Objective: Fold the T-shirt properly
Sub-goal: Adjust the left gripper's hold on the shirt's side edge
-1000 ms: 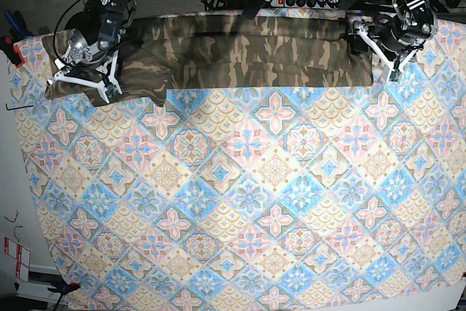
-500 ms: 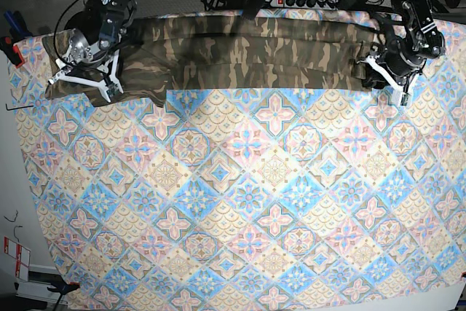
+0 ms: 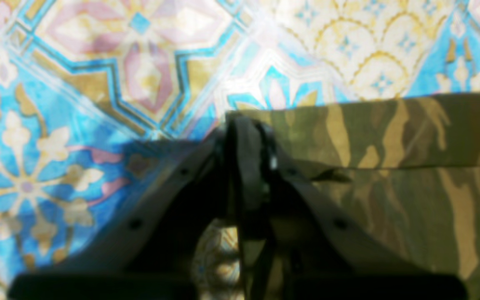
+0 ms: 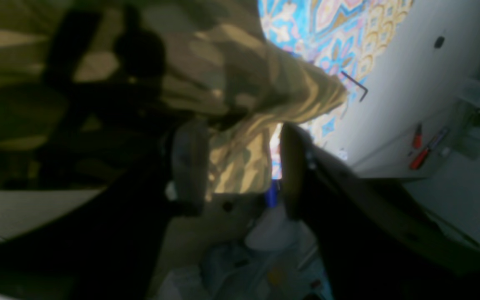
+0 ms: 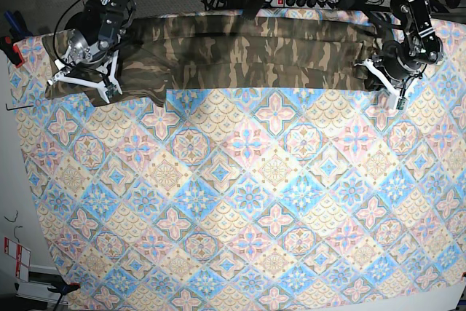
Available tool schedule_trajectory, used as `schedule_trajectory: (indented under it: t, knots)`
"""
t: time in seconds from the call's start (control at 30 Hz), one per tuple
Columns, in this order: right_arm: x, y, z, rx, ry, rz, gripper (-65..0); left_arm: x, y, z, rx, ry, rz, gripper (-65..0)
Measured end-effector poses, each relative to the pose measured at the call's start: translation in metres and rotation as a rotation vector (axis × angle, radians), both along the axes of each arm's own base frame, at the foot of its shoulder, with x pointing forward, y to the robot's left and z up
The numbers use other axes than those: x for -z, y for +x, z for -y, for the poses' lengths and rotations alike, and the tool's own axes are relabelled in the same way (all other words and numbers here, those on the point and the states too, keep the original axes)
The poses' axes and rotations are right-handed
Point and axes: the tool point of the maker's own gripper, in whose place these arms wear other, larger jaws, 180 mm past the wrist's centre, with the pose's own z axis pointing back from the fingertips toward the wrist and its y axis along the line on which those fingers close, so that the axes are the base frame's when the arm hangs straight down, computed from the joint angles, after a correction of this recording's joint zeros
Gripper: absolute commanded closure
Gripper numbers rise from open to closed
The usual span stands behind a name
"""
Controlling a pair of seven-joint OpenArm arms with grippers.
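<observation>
While the T-shirt [image 5: 247,52] lies folded lengthwise, left pincer [image 3: 246,137] pinching its corner, right pincer [image 4: 240,166] parted above cloth.

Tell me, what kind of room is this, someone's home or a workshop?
Most likely a robotics lab or workshop, not a home. Two robot arms work a camouflage T-shirt on a table under a patterned tablecloth, a power strip with cables sits behind, and red-handled tools lie on a bench.
</observation>
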Motion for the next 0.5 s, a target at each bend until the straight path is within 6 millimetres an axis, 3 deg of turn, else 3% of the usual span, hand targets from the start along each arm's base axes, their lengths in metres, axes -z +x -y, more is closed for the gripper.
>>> schedule_trajectory:
  t: [0.13,0.23,0.5]
  knots:
    - [0.0,0.001,0.0,0.0,0.0,0.003,-26.3,-0.008,-0.029,0.01,0.123,0.077,-0.115,-1.9]
    - [0.0,0.001,0.0,0.0,0.001,0.001,-26.3,-0.017,-0.047,0.006,0.172,0.159,-0.176,-1.9]
    - [0.006,-0.001,-0.002,0.0,0.009,-0.014,-26.3,-0.029,-0.045,0.004,0.199,0.206,-0.181,-1.9]
